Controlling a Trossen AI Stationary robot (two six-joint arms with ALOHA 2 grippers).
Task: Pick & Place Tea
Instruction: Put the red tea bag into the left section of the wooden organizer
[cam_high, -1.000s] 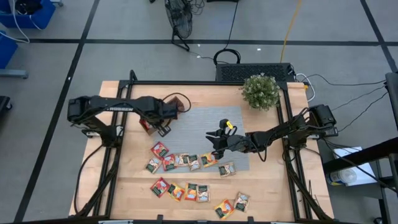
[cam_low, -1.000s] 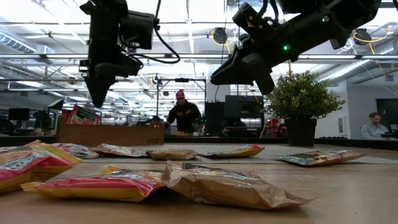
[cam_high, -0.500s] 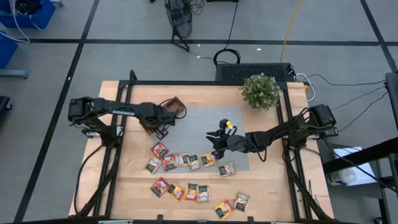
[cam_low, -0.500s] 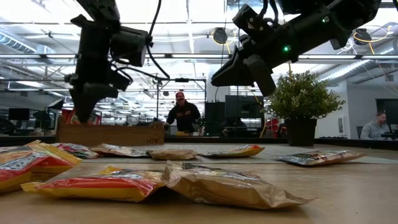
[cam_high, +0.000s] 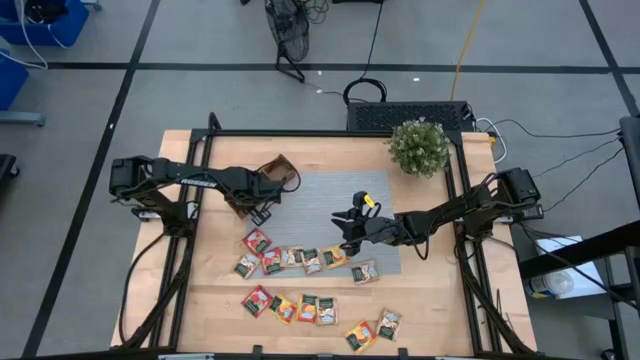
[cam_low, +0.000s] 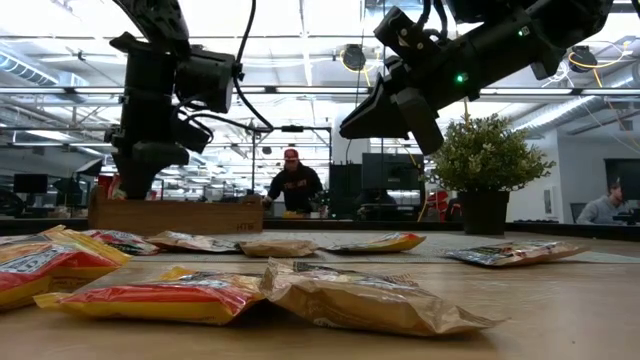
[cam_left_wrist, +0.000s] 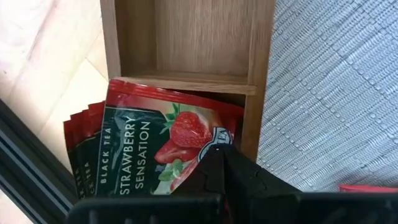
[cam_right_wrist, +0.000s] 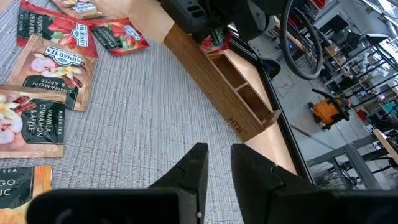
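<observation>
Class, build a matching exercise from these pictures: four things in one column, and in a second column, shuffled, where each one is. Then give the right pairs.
Things:
1. potted plant
2. left claw
3. right claw
4. wooden tray

Places:
A. above the grey mat, fingers slightly apart
B. far right corner of the table
C. at the mat's left edge, red strawberry sachets in its end compartment
D. shut, at the tray's end with the sachets

Pairs: 1-B, 2-D, 3-A, 4-C
</observation>
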